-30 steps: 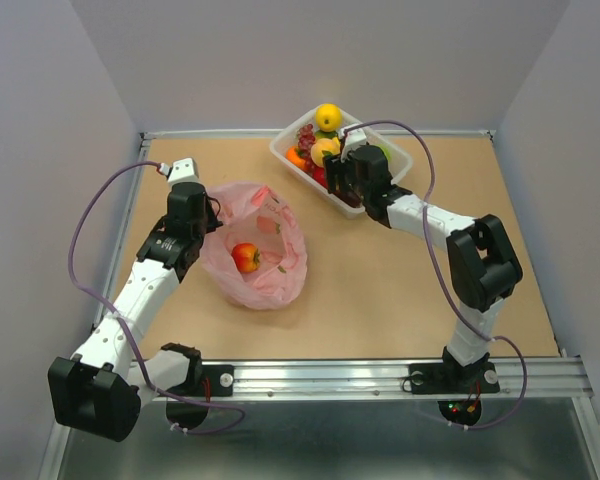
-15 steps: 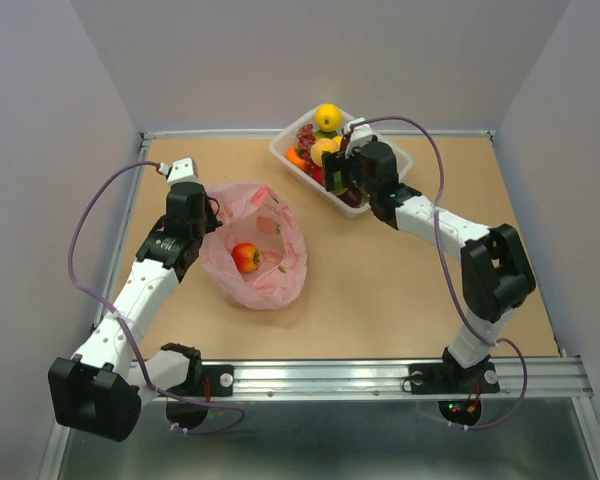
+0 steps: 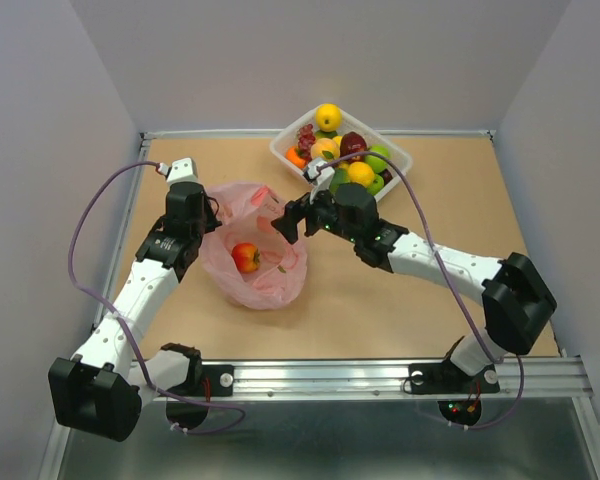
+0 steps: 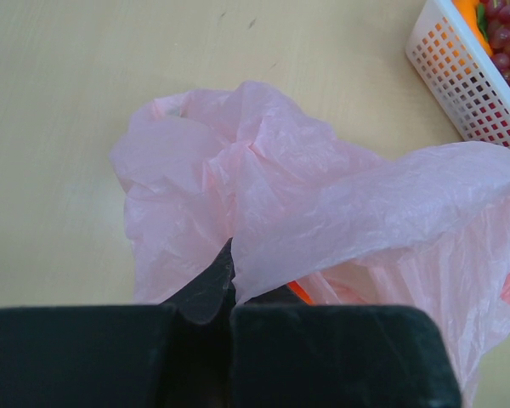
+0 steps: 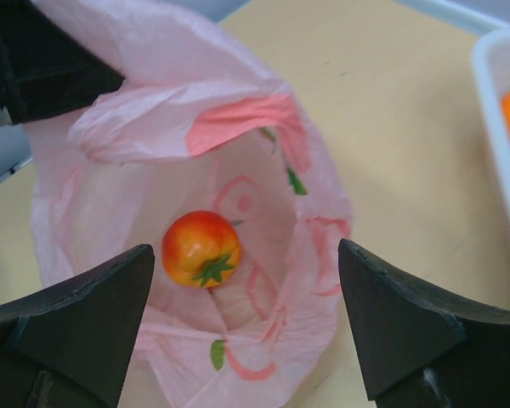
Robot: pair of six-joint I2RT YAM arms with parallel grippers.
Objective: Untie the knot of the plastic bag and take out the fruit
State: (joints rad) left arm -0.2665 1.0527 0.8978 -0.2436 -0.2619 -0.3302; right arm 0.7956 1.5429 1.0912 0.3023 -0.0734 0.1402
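Right tool point(image 5: 242, 255) spread open over the mouth of the thin crinkly pink plastic bag point(image 5: 238, 119); I'd drop it straight down, one jaw either side of the glossy orange-red toy fruit with green calyx point(image 5: 201, 247), staying clear of the film. Left tool point(image 4: 229, 280) is pinched shut on the bag's rim, holding the mouth wide. Fruit lies alone at the bag's bottom, bag slumped on the tan bench point(image 3: 380, 290)
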